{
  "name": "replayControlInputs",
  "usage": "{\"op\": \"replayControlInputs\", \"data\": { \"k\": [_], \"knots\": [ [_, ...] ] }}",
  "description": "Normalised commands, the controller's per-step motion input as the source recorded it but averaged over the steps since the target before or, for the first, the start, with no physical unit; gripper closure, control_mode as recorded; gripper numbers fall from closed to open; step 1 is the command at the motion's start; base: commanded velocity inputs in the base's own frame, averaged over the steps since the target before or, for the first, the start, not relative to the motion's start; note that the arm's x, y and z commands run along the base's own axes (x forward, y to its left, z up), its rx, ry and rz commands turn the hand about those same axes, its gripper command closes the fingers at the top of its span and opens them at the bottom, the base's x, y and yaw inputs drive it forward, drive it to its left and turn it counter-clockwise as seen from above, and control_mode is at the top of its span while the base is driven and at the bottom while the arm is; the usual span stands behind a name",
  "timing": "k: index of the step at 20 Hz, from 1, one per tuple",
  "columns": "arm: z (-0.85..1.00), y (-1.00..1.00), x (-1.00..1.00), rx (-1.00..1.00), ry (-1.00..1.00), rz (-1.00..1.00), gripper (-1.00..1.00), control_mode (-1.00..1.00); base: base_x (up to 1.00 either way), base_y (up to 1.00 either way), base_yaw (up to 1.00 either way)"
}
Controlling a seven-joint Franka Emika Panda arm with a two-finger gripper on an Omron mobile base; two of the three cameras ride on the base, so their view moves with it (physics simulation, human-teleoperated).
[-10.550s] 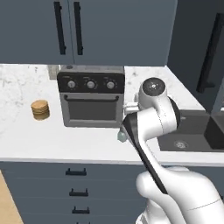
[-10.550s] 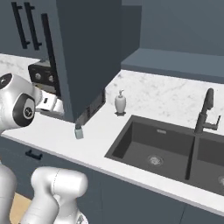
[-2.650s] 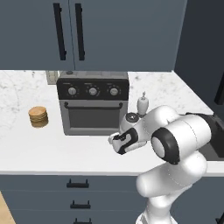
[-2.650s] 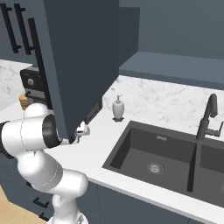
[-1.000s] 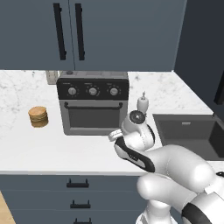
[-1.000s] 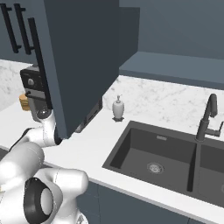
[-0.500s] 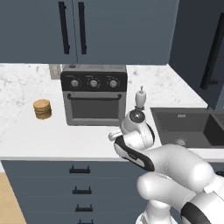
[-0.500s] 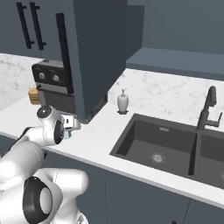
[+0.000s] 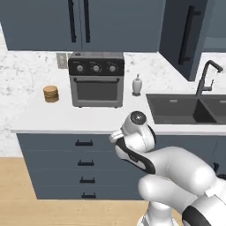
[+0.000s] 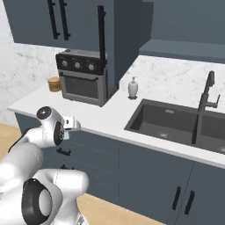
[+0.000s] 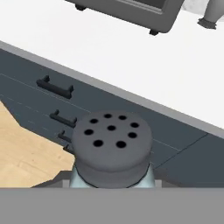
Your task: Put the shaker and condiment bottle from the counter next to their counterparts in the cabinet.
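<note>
My pincer (image 11: 111, 186) is clamped on the shaker (image 11: 112, 151), held clear of the surface (image 11: 131, 57) above the drawer fronts (image 11: 52, 100), so pickup is complete; I judge its placing in the cabinet (image 10: 127, 35) outstanding.

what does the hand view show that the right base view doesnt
Only the hand view: the small pale blue-green shaker up close, its dark grey cap dotted with holes, and pale wood floor beside it. Only the right base view: the dark double sink with its black tap, and the stack of brown cookies. Both share the white marble counter, the black toaster oven, the white soap dispenser and the slate-blue drawers.
</note>
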Motion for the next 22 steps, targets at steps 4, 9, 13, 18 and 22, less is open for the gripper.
{"op": "replayControlInputs", "data": {
  "k": [4, 9, 13, 18, 22],
  "knots": [
    [0.00, 0.00, 0.00, 0.00, 0.00, 0.00, 1.00, 1.00, -0.37, -0.51, 0.00],
    [0.00, 0.00, 0.00, 0.00, 0.00, 0.00, 1.00, 1.00, -0.24, -0.70, 0.00],
    [0.00, 0.00, 0.00, 0.00, 0.00, 0.00, 1.00, 1.00, -0.26, -0.73, 0.00],
    [0.00, 0.00, 0.00, 0.00, 0.00, 0.00, 1.00, 1.00, -0.29, -0.69, 0.00],
    [0.00, 0.00, 0.00, 0.00, 0.00, 0.00, 1.00, 1.00, -0.10, -0.73, 0.00]
  ]
}}
